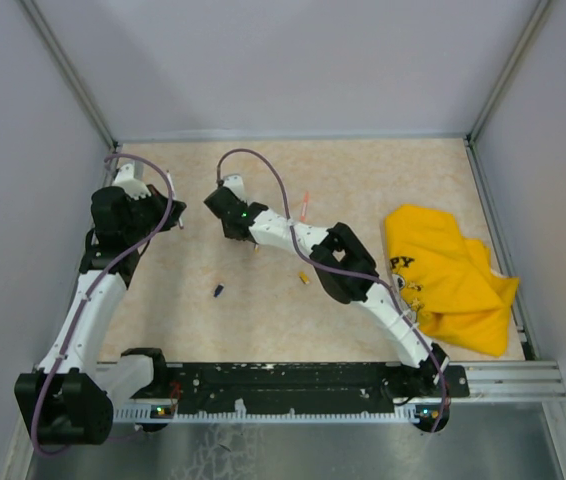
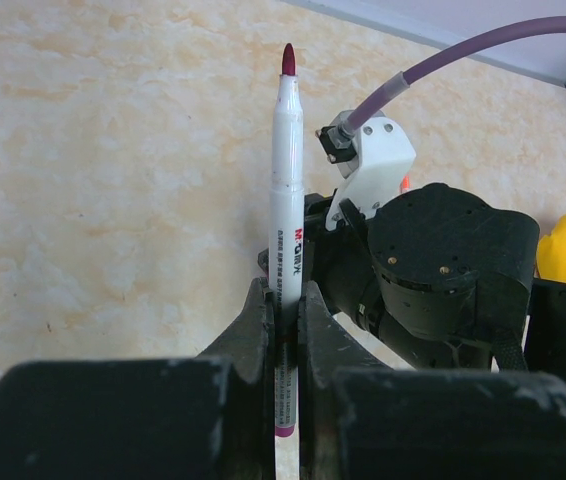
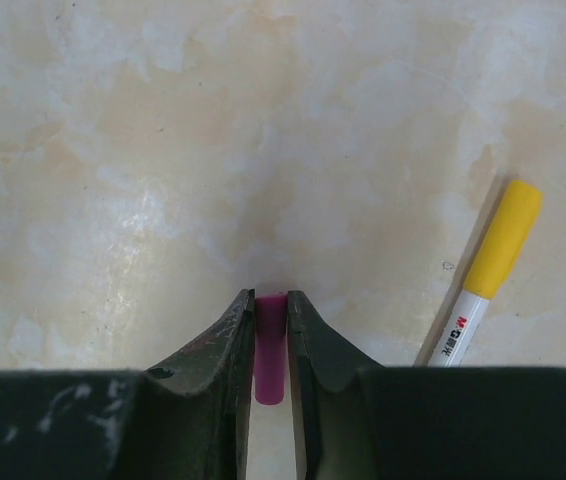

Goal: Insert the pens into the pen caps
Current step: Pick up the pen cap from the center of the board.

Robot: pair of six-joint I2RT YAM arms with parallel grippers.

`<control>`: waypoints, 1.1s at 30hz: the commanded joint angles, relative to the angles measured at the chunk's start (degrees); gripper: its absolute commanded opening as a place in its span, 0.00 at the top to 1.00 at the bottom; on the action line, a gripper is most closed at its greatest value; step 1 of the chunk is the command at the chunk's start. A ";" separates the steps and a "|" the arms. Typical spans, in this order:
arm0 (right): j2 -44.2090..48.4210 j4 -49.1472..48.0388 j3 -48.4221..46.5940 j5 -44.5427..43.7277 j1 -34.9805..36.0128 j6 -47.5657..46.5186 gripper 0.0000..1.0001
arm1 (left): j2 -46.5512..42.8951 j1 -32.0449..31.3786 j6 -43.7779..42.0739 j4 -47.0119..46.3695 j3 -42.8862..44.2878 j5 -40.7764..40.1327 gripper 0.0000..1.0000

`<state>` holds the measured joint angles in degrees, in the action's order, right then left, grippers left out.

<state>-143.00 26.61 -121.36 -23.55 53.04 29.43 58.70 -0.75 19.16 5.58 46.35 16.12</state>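
My left gripper [image 2: 284,300] is shut on a white pen [image 2: 288,190] with a purple-red tip, which points away from me past my right arm's wrist [image 2: 443,270]. My right gripper [image 3: 270,300] is part open around a purple pen cap [image 3: 270,350] that lies on the table. A white pen with a yellow cap on it [image 3: 483,280] lies to its right. From above, the left gripper [image 1: 168,215] and right gripper [image 1: 221,203] face each other a short way apart. An orange-pink pen [image 1: 305,205], a small yellow piece [image 1: 304,278] and a dark blue cap [image 1: 218,291] lie on the table.
A crumpled yellow cloth [image 1: 448,275] lies at the right side of the table. Grey walls close in the left, back and right. A metal rail [image 1: 503,380] runs along the near edge by the arm bases.
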 commanded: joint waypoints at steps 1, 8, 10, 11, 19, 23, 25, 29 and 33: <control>3.21 1.08 1.04 4.29 0.80 -3.37 0.79 | -0.97 0.68 -1.02 -1.16 -0.26 0.93 1.00; 3.23 3.42 1.25 4.63 0.78 -2.55 0.75 | -1.12 0.73 -1.04 -1.13 -0.28 1.02 1.00; 3.46 4.06 1.35 4.61 0.75 -2.47 0.74 | -1.16 0.70 -1.01 -1.18 -0.30 0.98 1.00; 3.55 4.21 1.49 4.58 0.89 -2.45 0.74 | -1.13 0.75 -0.98 -1.18 -0.33 1.01 1.00; 4.34 4.94 2.69 4.70 1.06 -2.34 0.74 | -1.04 0.75 -0.93 -1.28 -0.38 1.31 1.00; 4.31 4.94 2.91 4.91 1.11 -2.44 0.78 | -1.11 0.75 -0.91 -1.26 -0.39 1.29 1.00; 4.31 4.94 2.88 4.93 1.15 -2.66 0.83 | -1.26 0.75 -0.95 -1.20 -0.40 1.31 1.00; 5.69 3.82 2.97 5.90 1.15 -4.39 0.93 | -1.30 0.75 -0.99 -1.19 -0.38 1.07 1.00; 10.69 -0.99 6.50 11.13 1.13 -8.05 0.96 | -1.33 0.75 -1.04 -1.18 -0.41 1.05 1.00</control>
<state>-140.07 28.16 -117.99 -17.89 53.17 25.69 58.70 -0.47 19.16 5.56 46.33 16.56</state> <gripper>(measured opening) 0.141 0.054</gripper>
